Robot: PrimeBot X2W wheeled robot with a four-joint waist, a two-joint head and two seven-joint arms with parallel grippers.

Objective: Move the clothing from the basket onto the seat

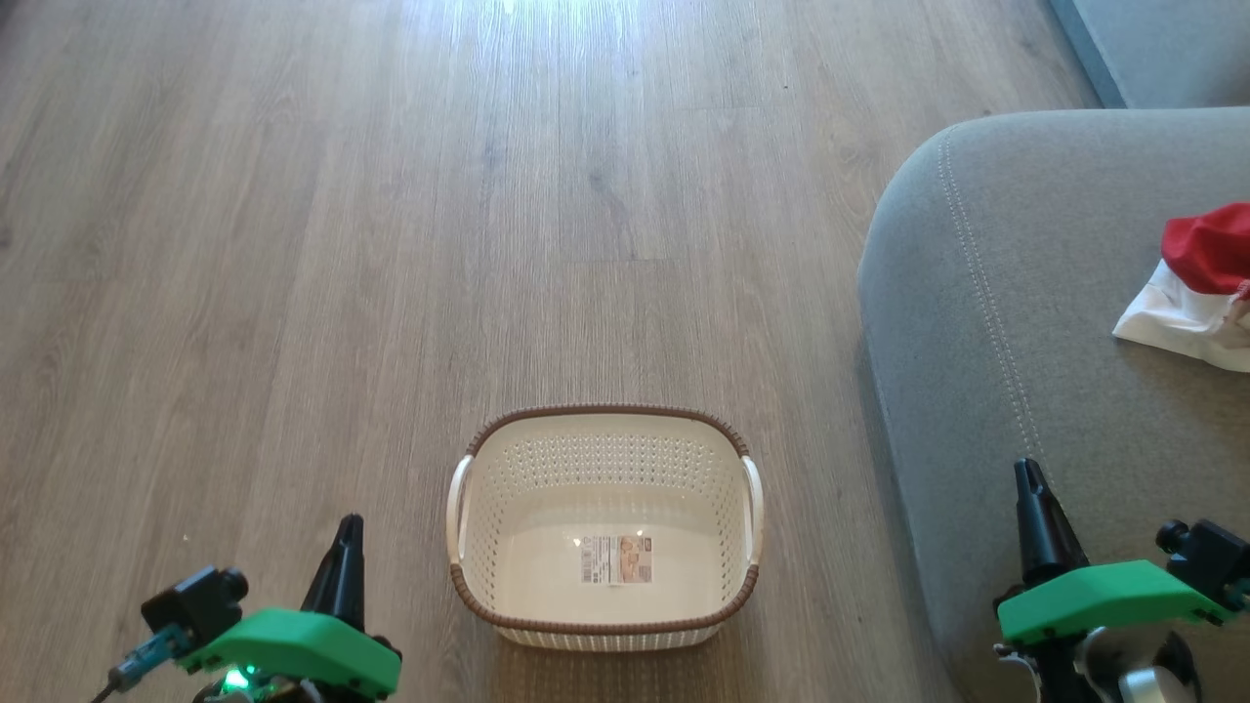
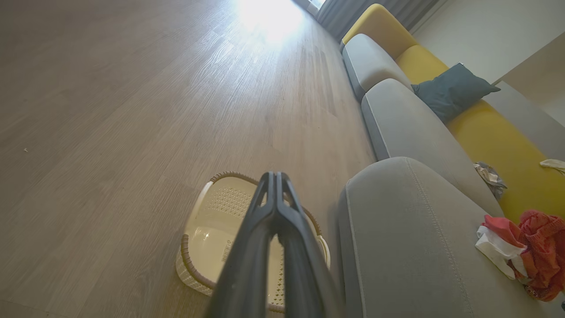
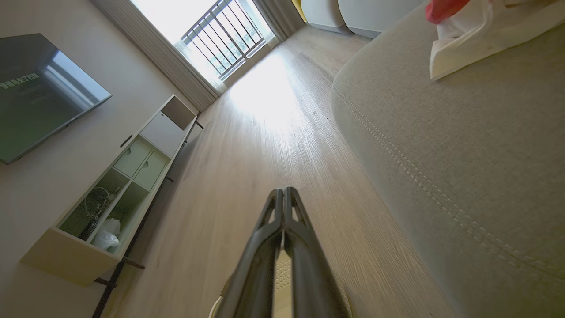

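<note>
Item 1. Left pincer [image 1: 349, 527] [image 2: 274, 177]: at the lower left of the head view, above the wooden floor [image 1: 391, 244], left of the basket and apart from it. Its two dark fingers were pressed together, pinching nothing; the left wrist view showed the tips meeting in one line.

Item 2. Basket [image 1: 605, 411] [image 2: 194, 269]: cream-white, perforated, brown rim, a handle on each short side. It stood upright on the floor at the centre of the head view, between the two pincers and just beside the seat's front edge. A printed label [image 1: 615, 558] lay flat on its bottom.

Item 3. Seat [image 1: 1025, 322] [image 2: 406, 229] [image 3: 463, 132]: a large grey cushion with a rounded corner and a line of pale stitching, at the right of the head view.

Item 4. Right pincer [image 1: 1025, 471] [image 3: 282, 192]: at the lower right of the head view, seen against the seat's near edge. Its fingers were pressed together, with nothing between them.

Item 5. Clothing [image 1: 1206, 254] [image 2: 529, 247] [image 3: 468, 26]: red fabric with white panels, lying crumpled on the seat towards its far right, well apart from the basket and touched by neither pincer.

Item 6. Surroundings: a yellow sofa back [image 2: 485, 132] with a dark pillow [image 2: 450, 90] in the left wrist view; a wall television [image 3: 39, 92], a low cabinet [image 3: 123, 185] and a bright window [image 3: 220, 35] in the right wrist view.
</note>
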